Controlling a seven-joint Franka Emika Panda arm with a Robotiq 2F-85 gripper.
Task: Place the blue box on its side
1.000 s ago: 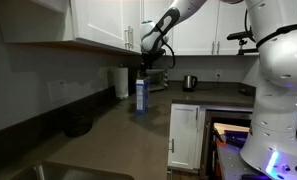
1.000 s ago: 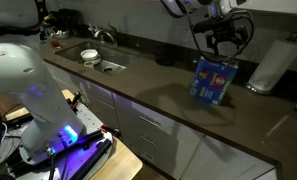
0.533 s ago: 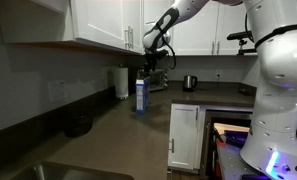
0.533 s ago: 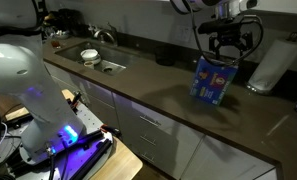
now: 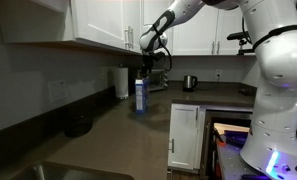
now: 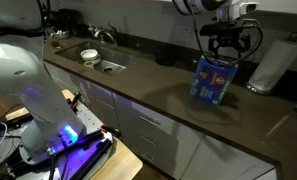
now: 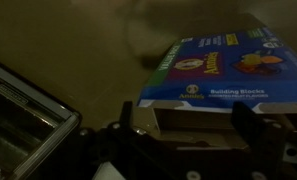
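Note:
The blue box (image 5: 140, 94) stands upright on the dark countertop, in both exterior views (image 6: 212, 80). It has colourful print and its top flaps are open. My gripper (image 5: 151, 58) hangs just above the box's top, also seen in an exterior view (image 6: 229, 50). In the wrist view the gripper (image 7: 185, 125) is open, with its two fingers spread on either side of the brown open top of the box (image 7: 228, 65). I cannot tell whether the fingers touch the box.
A white paper towel roll (image 5: 120, 82) (image 6: 271, 65) stands by the wall close behind the box. A kettle (image 5: 189, 82) and an appliance (image 5: 158, 78) sit further along the counter. A sink (image 6: 110, 66) and a bowl (image 6: 89, 56) lie at the far end.
My gripper has shifted slightly above the box. The box has not moved.

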